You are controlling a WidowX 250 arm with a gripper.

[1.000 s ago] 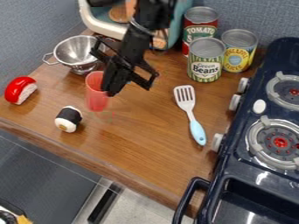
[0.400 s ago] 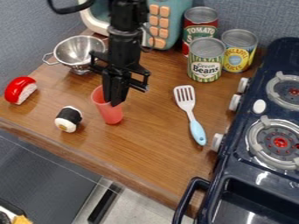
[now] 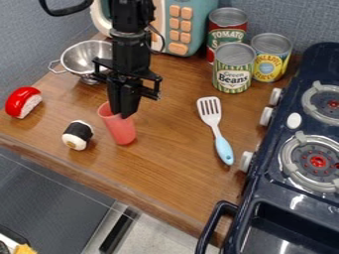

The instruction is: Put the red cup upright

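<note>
Your gripper (image 3: 124, 114) seems pinched narrow on red cup (image 3: 122, 132), leaning beneath; early release (base askew) risks toppling it.

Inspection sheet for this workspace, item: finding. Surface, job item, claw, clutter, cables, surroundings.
Surface: brown wood-grain counter; spills: nothing seen.
Job item: red translucent cup, tilted, mouth toward the view's upper left; not upright.
Claw: black claw at the cup's mouth; grip cannot be told.
Clutter: silver metal colander, red-and-white toy food piece, black-and-white sushi roll, white slotted spatula with light-blue handle, three labelled cans.
Cables: black cable looping beside the arm.
Surroundings: dark-blue toy stove right, teal toy microwave behind, grey-blue wall.
</note>
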